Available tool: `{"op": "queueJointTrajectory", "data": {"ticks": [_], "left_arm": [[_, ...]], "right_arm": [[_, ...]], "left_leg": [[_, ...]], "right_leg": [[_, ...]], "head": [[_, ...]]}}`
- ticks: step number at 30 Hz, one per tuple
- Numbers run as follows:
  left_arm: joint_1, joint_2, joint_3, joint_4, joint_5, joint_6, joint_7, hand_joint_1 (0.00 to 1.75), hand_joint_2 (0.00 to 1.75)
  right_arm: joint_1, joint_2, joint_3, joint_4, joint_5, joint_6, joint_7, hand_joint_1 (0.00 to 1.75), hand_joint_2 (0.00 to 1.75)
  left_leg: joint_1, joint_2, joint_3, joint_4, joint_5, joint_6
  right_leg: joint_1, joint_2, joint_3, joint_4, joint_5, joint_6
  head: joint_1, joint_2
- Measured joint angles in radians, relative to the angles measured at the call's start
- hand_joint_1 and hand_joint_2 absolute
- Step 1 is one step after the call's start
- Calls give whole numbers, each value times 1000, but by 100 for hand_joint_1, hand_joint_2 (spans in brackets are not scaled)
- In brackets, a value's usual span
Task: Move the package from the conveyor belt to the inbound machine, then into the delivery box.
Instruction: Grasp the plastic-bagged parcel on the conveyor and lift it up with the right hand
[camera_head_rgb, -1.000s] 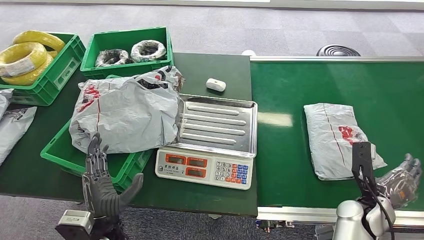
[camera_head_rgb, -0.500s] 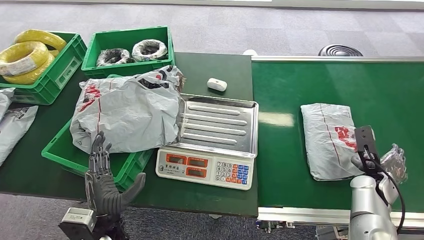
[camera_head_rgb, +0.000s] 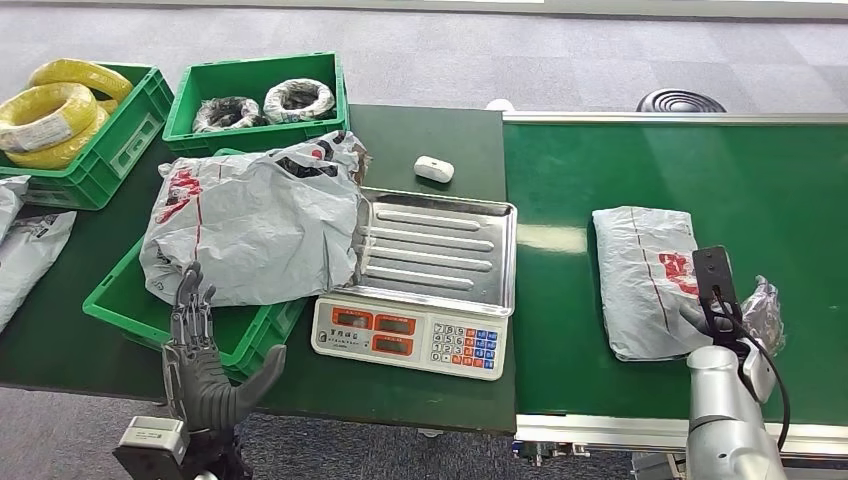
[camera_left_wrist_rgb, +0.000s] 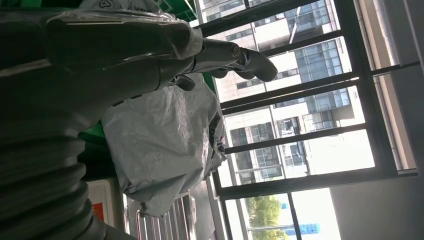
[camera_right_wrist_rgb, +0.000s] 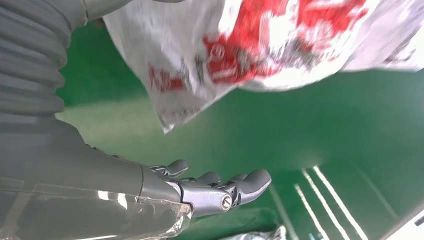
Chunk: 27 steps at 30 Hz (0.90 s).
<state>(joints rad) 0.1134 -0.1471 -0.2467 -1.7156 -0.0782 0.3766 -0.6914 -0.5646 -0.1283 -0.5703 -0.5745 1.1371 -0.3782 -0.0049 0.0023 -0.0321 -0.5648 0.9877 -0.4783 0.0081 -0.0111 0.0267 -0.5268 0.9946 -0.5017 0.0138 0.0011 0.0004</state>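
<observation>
We see the package (camera_head_rgb: 645, 275), a grey mailer with red print, lying flat on the green conveyor belt (camera_head_rgb: 780, 190), near its front edge and to the right of the scale (camera_head_rgb: 425, 285); our right robot hand (camera_head_rgb: 745, 320) sits at the package's near right corner, just beside it, and the right wrist view shows its fingers (camera_right_wrist_rgb: 220, 187) spread and holding nothing, with the green belt under them and the package's (camera_right_wrist_rgb: 260, 45) printed face close by; whether it touches the mailer we cannot tell; our left robot hand (camera_head_rgb: 205, 360) stands upright at the front edge of the dark worktop (camera_head_rgb: 60, 340), fingers spread and bare, just before the green crate (camera_head_rgb: 150, 315) that carries a large grey bag (camera_head_rgb: 255, 225); the scale's steel tray (camera_head_rgb: 440, 245) lies between the crate and the belt.
</observation>
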Motion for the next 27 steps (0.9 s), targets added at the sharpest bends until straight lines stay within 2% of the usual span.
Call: {"op": "queueJointTrajectory", "data": {"ticks": [8, 11, 12, 15, 16, 22, 27], "left_arm": [[21, -16, 26, -34, -32, -17, 14, 0, 175], [25, -20, 33, -40, -33, -20, 16, 0, 175], [26, -21, 35, -41, -34, -20, 16, 0, 175], [27, -23, 42, -44, -38, -21, 16, 0, 175], [27, -24, 44, -45, -40, -21, 16, 0, 175], [24, -27, 53, -51, -49, -29, 22, 0, 175], [18, -30, 58, -53, -50, -38, 27, 0, 175]], "right_arm": [[128, 120, 73, -219, -45, 57, -6, 0, 175], [153, 142, 89, -274, -49, 61, -1, 0, 175], [159, 147, 93, -288, -51, 63, 0, 7, 175], [178, 162, 105, -326, -61, 71, -4, 135, 175], [188, 169, 111, -343, -64, 74, -9, 171, 175], [270, 229, 156, -480, -74, 81, -16, 171, 175], [325, 256, 177, -584, -82, 87, -16, 170, 175]], "left_leg": [[1, 0, 0, 0, 0, 0], [1, 0, 0, 0, 0, 0], [1, 0, 0, 0, 0, 0], [1, 0, 0, 0, 0, 0], [1, 0, 0, 0, 0, 0], [1, 0, 0, 0, 0, 0], [1, 1, 0, 0, 0, 0]], "right_leg": [[1, 0, -1, 0, -1, 0], [1, 0, 0, 0, -1, 0], [0, 0, 0, 0, -1, 0], [0, 0, 0, 0, -1, 0], [0, 0, 0, 0, -1, 0], [1, 0, -1, 0, -1, -1], [1, 0, -1, 0, -1, -1]], "head": [[0, 0], [0, 0], [0, 0], [0, 0], [0, 0], [0, 0], [0, 0]]}}
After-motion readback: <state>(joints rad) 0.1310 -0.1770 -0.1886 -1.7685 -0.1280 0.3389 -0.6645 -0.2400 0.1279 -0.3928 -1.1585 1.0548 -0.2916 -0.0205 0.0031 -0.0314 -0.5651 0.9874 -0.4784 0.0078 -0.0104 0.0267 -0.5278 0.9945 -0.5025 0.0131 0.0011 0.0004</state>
